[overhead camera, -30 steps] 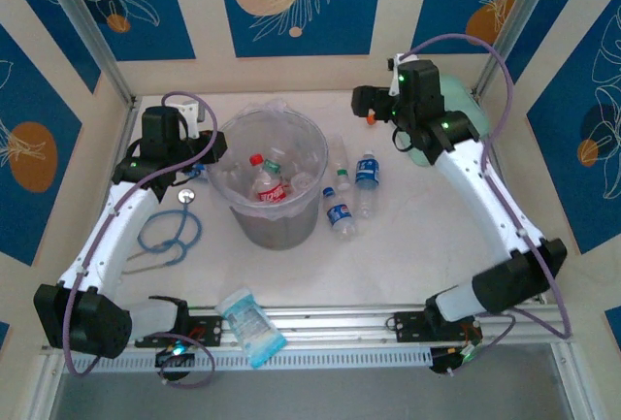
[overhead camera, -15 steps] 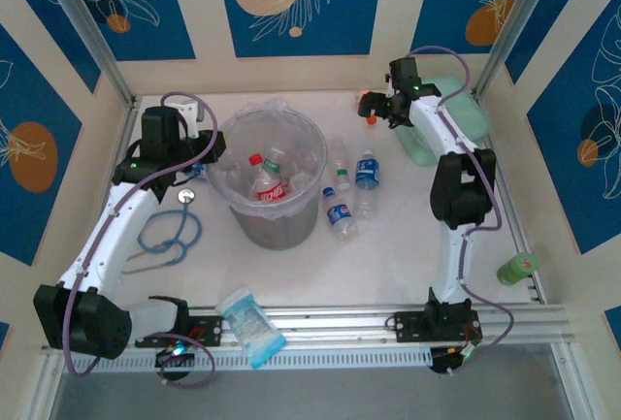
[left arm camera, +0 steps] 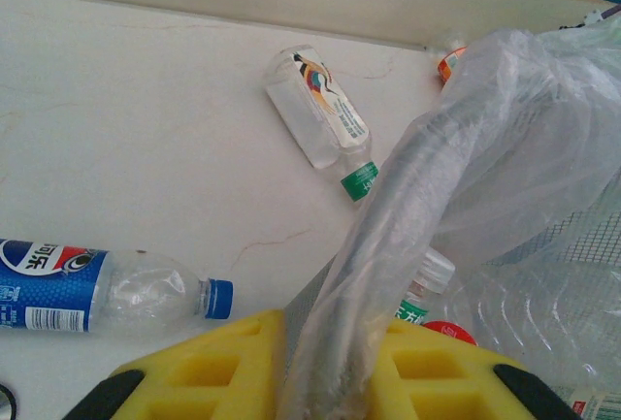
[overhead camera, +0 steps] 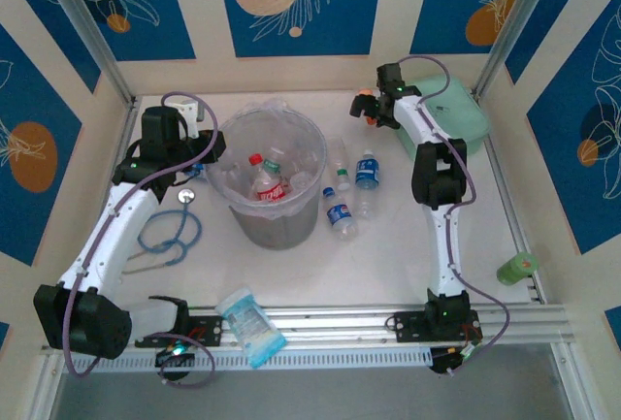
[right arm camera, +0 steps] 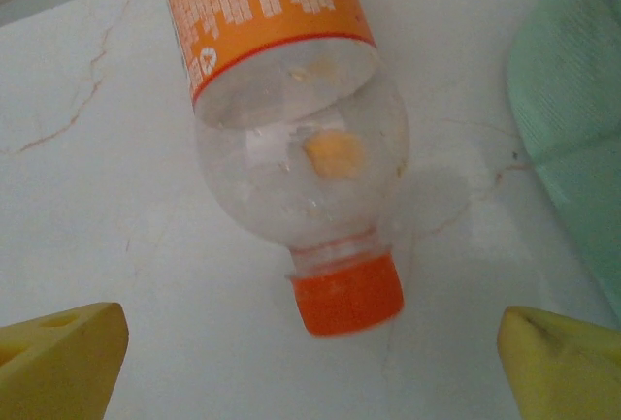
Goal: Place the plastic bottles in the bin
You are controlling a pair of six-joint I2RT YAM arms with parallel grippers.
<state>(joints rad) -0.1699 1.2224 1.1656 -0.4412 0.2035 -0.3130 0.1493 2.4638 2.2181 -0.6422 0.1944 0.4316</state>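
The left jaws were clenched on the rim of the bin (overhead camera: 225, 139). Their yellow pads (left arm camera: 213, 376) pinched the grey wall and its clear bag liner (left arm camera: 514, 119) between them. A blue stethoscope (overhead camera: 167, 234) lay on the desk (overhead camera: 388, 265) just to the near side of those jaws.

Inside the bin, close to the right of the left jaws, several plastic bottles were piled up, among them a red-labelled bottle (overhead camera: 269, 189). More lay on the desk past the bin, well apart from either pair of jaws. These were a green-capped bottle (overhead camera: 341, 163), a blue-labelled bottle (overhead camera: 339, 213) and a second blue-labelled one (overhead camera: 366, 172).

The right jaws were released and spread wide, with a yellow fingertip (right arm camera: 58, 362) at each lower corner of the wrist view. The orange-labelled bottle (right arm camera: 291, 110) lay on the desk just ahead of them. Its orange cap (right arm camera: 347, 294) pointed back toward the gap, and neither tip touched it. A mint-green case (right arm camera: 572, 119) sat just to the right of the right jaws. A green bottle (overhead camera: 516, 267) lay at the desk's right edge, far to the near side of those jaws.
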